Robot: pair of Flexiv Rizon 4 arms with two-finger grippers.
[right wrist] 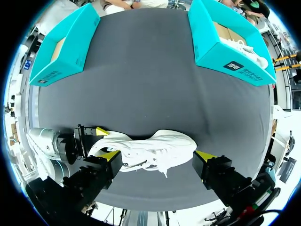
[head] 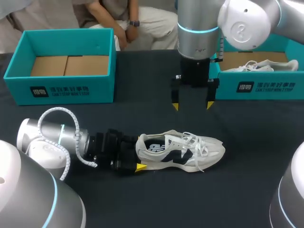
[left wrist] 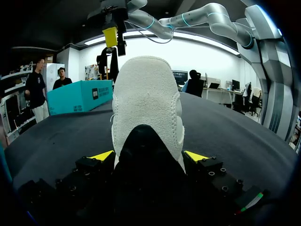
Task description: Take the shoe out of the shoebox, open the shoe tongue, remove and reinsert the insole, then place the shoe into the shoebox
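Left gripper (head: 138,153) is clamped on the heel of the white shoe (head: 183,152), toe pointing straight out ahead of its fingers on the dark table (head: 142,85). Right gripper (head: 192,106) hangs above, fingers spread wide, with the shoe lying below them, untouched.

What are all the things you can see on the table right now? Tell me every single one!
shoe: one, white with dark markings, middle of the table, heel at the left gripper.
shoeboxes: two, teal, far side of the table; the left one shows only its cardboard bottom, the right one holds a second shoe.
second shoe: one, white, inside the right shoebox.
table: one, black.
left gripper: yellow tips, shut on the shoe's heel.
right gripper: yellow tips, open, hovering beyond the shoe.
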